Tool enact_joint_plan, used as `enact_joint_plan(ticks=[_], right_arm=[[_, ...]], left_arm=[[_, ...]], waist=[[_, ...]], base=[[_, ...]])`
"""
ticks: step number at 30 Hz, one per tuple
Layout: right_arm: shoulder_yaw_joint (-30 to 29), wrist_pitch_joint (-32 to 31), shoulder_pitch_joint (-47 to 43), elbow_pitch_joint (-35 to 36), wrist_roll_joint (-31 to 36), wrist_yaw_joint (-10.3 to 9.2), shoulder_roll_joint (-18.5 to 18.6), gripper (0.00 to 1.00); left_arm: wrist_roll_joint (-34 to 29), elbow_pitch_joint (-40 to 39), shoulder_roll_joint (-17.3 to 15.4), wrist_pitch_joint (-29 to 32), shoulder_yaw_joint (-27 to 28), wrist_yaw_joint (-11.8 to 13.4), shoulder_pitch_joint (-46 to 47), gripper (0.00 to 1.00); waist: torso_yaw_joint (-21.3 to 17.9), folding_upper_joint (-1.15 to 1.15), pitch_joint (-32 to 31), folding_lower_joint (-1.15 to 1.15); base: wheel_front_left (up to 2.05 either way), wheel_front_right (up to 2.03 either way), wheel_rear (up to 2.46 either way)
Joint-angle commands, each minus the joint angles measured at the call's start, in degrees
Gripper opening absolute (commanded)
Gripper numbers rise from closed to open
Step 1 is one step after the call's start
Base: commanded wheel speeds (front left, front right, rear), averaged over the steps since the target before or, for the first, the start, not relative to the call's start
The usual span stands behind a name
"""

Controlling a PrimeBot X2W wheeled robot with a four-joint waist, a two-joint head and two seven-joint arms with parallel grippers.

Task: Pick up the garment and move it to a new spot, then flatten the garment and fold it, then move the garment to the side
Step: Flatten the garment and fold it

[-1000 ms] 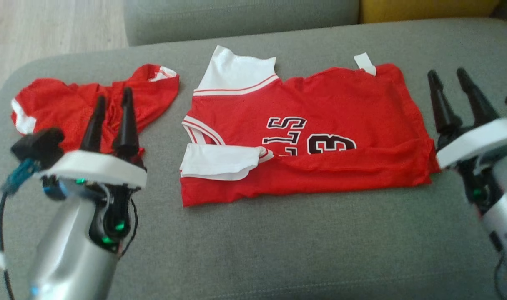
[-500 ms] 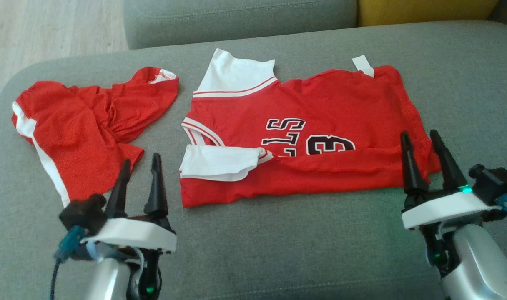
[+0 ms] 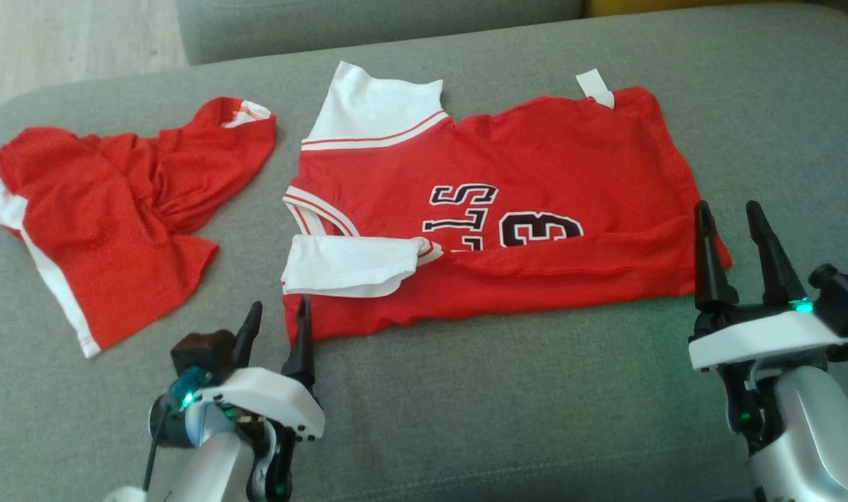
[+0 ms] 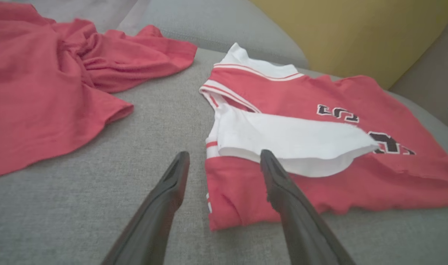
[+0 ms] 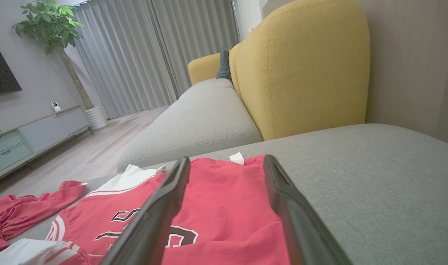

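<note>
Grey sofa (image 3: 466, 390) bears a half-folded red jersey (image 3: 549, 160); left fingers (image 3: 300, 345), right fingers (image 3: 706, 272) spread.

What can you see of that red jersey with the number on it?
The jersey is thin red cloth with white sleeves trimmed in red stripes and black, white-edged print, partly hidden where its near edge is folded over. A white tag sticks out at the far edge. It lies flat on the grey sofa. Open left fingers sit by its near shoulder corner, open right fingers by its hem; contact is unclear.
</note>
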State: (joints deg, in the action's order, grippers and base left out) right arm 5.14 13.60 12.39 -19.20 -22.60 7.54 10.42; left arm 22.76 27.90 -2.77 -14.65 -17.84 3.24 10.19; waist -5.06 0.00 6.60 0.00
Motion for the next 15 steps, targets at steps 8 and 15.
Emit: enact_joint_plan(ticks=[8,15], right_arm=[[-1.19,-0.42,2.56,3.44,1.05,-0.05,0.22,1.00],[-1.99,-0.73,3.21,4.36,1.46,-0.05,0.51,1.00]], left_arm=[[0.14,9.61,-0.11,1.85,-0.81,2.26,7.52,1.00],[0.53,16.14,-0.11,4.21,-2.52,2.68,10.25,1.00]], waist=[[-2.21,0.00,1.81,0.00],[-3.50,0.00,2.41,0.00]], base=[[0.00,0.00,0.00],[0.00,0.00,0.00]])
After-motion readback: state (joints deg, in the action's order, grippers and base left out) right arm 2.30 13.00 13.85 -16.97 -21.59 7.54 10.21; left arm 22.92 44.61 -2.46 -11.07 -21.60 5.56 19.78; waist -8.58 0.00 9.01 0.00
